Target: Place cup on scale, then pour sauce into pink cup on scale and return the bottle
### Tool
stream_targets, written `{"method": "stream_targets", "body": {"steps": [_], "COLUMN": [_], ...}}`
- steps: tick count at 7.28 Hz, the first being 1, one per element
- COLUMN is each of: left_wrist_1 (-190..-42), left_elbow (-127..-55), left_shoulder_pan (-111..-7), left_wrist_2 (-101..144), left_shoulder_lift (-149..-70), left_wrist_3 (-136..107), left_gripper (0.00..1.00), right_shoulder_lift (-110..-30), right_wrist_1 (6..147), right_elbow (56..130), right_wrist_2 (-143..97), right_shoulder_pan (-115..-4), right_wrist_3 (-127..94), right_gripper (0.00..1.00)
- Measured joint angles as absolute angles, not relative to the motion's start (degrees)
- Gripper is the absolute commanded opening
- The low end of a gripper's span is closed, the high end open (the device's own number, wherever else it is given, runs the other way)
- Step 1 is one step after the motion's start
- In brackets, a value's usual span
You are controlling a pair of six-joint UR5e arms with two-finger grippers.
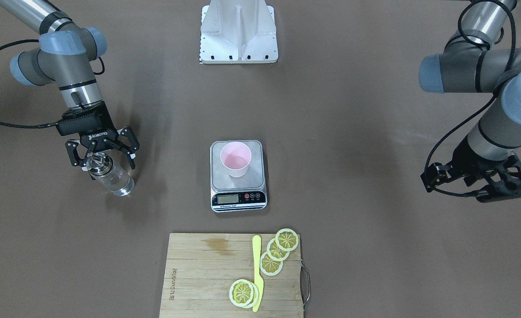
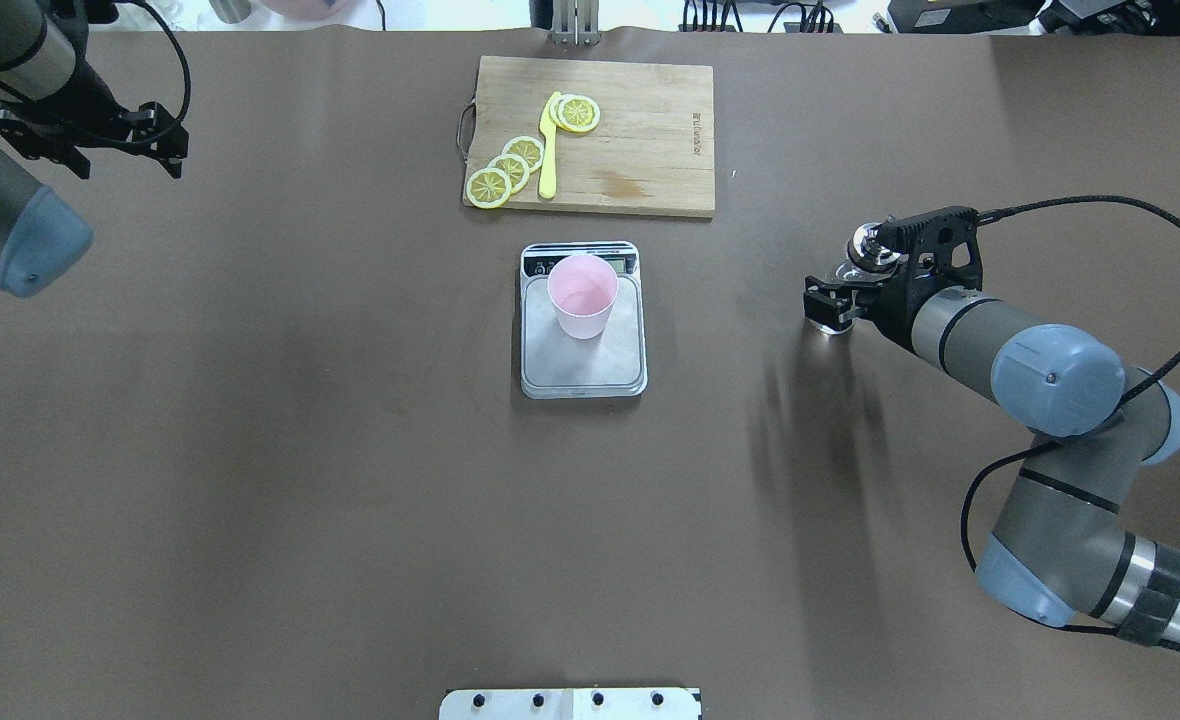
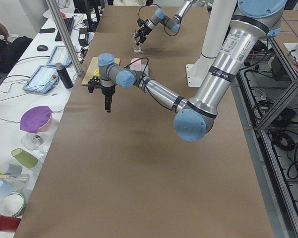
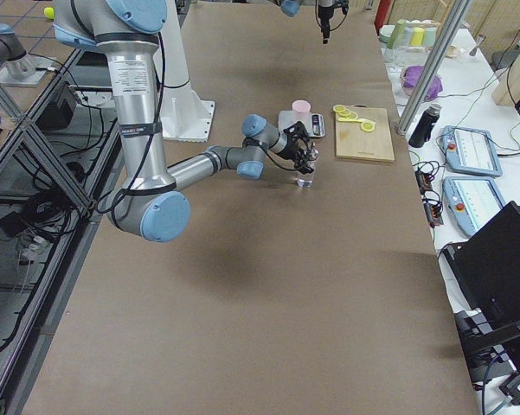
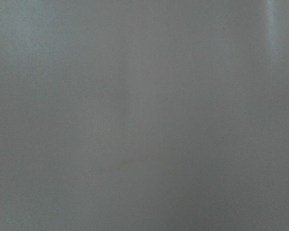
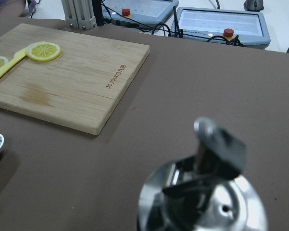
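Note:
The pink cup (image 1: 235, 159) stands upright on the steel platform of the scale (image 1: 238, 199) at mid-table. The clear glass bottle (image 1: 112, 179) with its metal pourer cap (image 6: 207, 202) stands on the table on my right side, apart from the scale. Clear sauce (image 1: 118, 184) shows through its glass. My right gripper (image 1: 108, 163) is open, with one finger on each side of the bottle's neck and shoulder. My left gripper (image 2: 128, 165) hangs open and empty above the far left of the table. I cannot tell whether the cup holds any liquid.
A wooden cutting board (image 1: 198, 274) with lemon slices (image 1: 271, 263) and a yellow knife (image 1: 257, 269) lies just beyond the scale. The robot's white base plate (image 1: 238, 31) sits at the near edge. Tablets and cups (image 3: 25, 158) crowd the side bench.

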State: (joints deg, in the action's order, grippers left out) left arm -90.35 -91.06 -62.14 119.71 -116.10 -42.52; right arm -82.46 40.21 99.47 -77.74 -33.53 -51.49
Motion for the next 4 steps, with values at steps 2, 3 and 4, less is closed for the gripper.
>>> {"method": "stream_targets", "body": {"steps": [2,3,4], "left_wrist_1": [-90.4,-90.4,-90.4], "left_elbow": [-91.1,-91.1,-91.2], "left_shoulder_pan": [-62.1,-62.1,-62.1], "left_wrist_2": [119.7,119.7,119.7], "left_shoulder_lift": [-116.1,-116.1,-116.0], "left_wrist_3": [-42.4,-42.4,-42.3], "left_gripper": [0.98,0.98,0.98], "right_shoulder_lift": [-87.3,-90.0,-92.4], "right_wrist_1": [40.5,40.9,42.6], "right_elbow": [104.1,106.5,109.6], "right_wrist_2": [-80.4,-82.0,-84.0], "right_shoulder_pan": [-33.4,-33.4,-33.6], "right_wrist_3": [-51.7,-51.7,-51.7], "right_gripper": [1.0,1.0,1.0]}}
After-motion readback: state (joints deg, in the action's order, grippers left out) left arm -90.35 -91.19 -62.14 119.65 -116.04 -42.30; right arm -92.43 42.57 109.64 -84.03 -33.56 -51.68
